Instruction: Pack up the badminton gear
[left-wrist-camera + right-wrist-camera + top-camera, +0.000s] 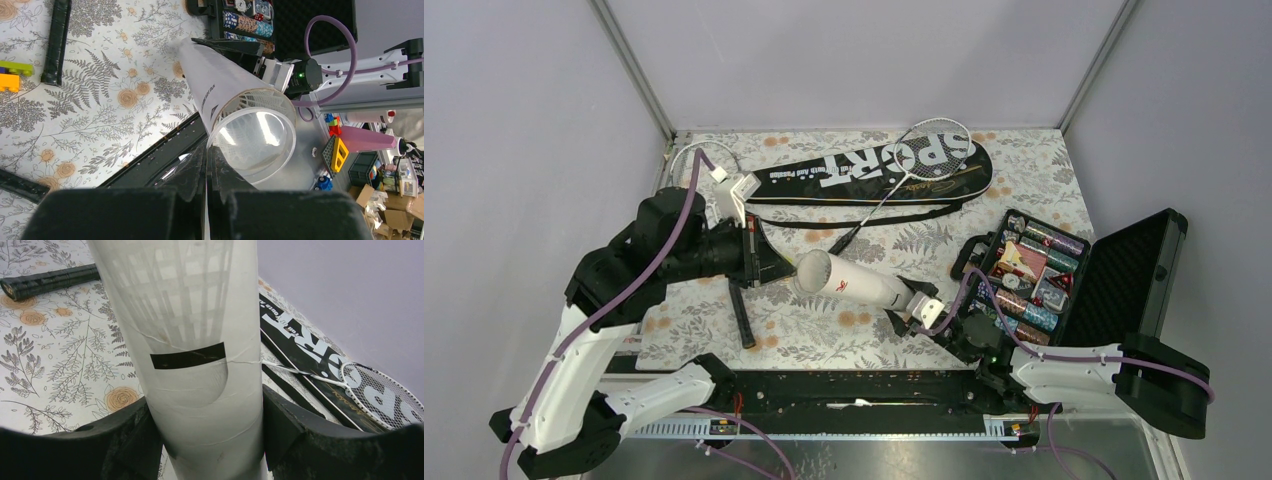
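Mid-table, toward the near edge: the white tube hangs above the floral cloth, slanting from the right gripper up and left to its open mouth. The right jaws clamp the closed end, one finger on each side of the tube, as the right wrist view shows plainly. My reading is that the slant is deliberate, presenting the mouth to the other arm for loading.

A shuttlecock is already inside. Its lattice skirt shows through the translucent wall just behind the rim.

The left gripper sits just left of the mouth with its fingers pressed together. I can see the rim of a clear plastic lid between them, so I take it as closed on the lid, more likely a carrier than a pusher at this point. I cannot tell whether the fingertips touch the tube's rim.

Other gear:
- The black bag, lettered SPORT, lies flat along the far side.
- One racket lies across the bag, its shaft running down toward the tube mouth.
- A black handle lies on the cloth near of the left gripper, below the tube's line.

Room for moving:
- The tube's right end is close to the open hard case, so any swing that way is tight.
- The case's lid stands against the right edge.
- Far of the tube, the racket's grip end leaves only a narrow strip of bare cloth.
- The best free room is the near-centre cloth, ahead of the rail.
- I judge a straight pull-back leftward to be the safest exit for the left arm.
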Robot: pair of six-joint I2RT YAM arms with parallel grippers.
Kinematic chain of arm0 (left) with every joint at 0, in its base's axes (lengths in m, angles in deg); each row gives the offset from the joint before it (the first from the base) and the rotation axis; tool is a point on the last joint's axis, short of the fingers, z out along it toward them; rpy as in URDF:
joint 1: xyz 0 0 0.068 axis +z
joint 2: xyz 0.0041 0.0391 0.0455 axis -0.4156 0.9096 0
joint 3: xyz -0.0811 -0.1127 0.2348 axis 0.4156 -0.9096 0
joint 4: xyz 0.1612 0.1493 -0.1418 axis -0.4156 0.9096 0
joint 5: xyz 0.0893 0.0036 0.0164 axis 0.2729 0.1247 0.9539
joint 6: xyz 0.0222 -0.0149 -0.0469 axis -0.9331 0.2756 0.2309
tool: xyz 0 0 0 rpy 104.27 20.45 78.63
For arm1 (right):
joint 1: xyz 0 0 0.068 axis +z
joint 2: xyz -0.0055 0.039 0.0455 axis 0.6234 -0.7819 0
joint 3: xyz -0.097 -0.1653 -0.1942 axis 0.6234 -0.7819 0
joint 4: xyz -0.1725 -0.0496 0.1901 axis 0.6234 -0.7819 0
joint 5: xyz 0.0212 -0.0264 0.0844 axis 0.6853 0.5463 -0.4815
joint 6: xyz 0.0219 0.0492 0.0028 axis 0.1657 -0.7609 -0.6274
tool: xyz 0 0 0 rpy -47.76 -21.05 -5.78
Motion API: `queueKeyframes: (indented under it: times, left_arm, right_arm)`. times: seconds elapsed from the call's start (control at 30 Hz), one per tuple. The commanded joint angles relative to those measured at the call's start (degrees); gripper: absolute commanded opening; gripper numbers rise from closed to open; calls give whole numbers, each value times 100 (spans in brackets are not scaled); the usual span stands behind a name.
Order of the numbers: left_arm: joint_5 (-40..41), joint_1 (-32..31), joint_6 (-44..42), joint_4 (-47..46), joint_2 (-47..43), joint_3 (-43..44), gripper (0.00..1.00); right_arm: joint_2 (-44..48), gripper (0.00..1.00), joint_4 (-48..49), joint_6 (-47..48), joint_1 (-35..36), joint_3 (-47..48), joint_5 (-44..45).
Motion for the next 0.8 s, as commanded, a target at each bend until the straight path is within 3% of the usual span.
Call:
queueKeyframes:
  times: [0.0, 0.77]
  left_arm:
    - [-133, 18, 47, -324, 11, -82, 0]
    - [78, 16, -156, -54, 78, -128, 0]
  right_arm:
    - [33, 60, 351, 50, 6, 191, -132]
    - [-91, 60, 487, -68, 0, 209, 50]
